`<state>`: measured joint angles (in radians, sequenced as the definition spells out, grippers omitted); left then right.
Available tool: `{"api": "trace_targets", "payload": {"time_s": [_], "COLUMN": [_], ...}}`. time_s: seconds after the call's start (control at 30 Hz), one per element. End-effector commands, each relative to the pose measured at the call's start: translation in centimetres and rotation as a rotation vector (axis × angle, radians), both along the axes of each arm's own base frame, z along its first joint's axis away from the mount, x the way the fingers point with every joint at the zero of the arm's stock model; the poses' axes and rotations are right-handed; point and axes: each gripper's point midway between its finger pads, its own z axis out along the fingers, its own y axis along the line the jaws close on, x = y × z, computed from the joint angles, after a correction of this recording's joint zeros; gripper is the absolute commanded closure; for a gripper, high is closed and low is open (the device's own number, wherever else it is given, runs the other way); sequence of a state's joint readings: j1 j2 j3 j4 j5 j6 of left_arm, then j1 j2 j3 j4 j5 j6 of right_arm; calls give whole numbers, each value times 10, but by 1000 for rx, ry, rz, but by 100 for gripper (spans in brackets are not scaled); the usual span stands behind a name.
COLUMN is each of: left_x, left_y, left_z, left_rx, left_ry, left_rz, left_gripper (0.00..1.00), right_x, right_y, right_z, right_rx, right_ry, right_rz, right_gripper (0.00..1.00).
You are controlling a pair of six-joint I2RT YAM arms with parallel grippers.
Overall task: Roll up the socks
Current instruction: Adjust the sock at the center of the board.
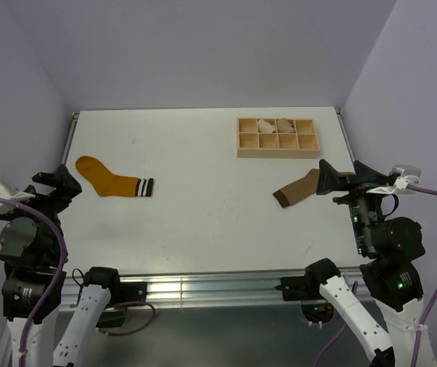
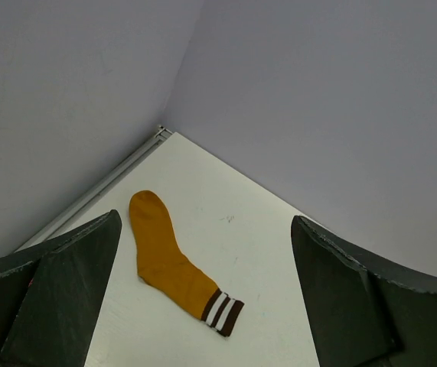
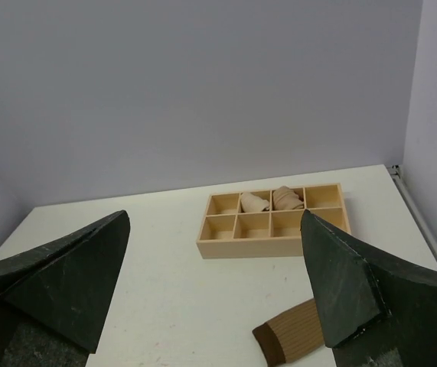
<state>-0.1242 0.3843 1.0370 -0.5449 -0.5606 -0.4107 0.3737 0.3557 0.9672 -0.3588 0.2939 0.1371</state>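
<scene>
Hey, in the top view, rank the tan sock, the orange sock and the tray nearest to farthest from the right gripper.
1. Tan sock, right beside the right gripper.
2. Tray, farther back on the right side.
3. Orange sock, far across on the left.

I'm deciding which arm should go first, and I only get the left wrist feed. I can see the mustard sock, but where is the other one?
Observer: The tan-brown sock lies flat on the right side of the table, its foot end hidden under the right gripper in the top view.
Operator: Is it gripped?
Observer: No. That gripper's jaws stand wide open above it.
Operator: Anything else nearby?
Observer: A wooden tray sits beyond it, with pale rolled bundles in the two middle compartments of its far row.
</scene>
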Motion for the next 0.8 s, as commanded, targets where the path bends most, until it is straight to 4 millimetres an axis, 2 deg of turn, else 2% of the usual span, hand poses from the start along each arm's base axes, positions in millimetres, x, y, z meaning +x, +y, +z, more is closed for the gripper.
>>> {"api": "trace_targets", "payload": {"time_s": [0.0, 0.23, 0.33, 0.43, 0.5, 0.67, 0.77], "left_x": [9, 27, 40, 57, 70, 100, 115], "left_y": [-6, -16, -25, -38, -43, -60, -66], "left_z": [-7, -22, -35, -53, -71, -119, -144], "left_rx": [-7, -38, -45, -55, -67, -147, -188], "left_ry": [28, 76, 129, 195, 257, 410, 476], "left_rz": [-26, -69, -111, -167, -183, -224, -223], "left_gripper": [0, 1, 1, 1, 0, 1, 1], "right_x": [0, 10, 19, 27, 29, 27, 28], "right_y": [3, 24, 32, 37, 49, 84, 93], "right_z": [4, -9, -24, -42, -51, -57, -62], "right_rx": [22, 24, 60, 97, 94, 84, 99], "right_ry": [-23, 55, 129, 192, 227, 256, 270], "right_rz": [17, 105, 118, 124, 179, 362, 406], "right_gripper": [0, 0, 0, 0, 0, 3, 4]}}
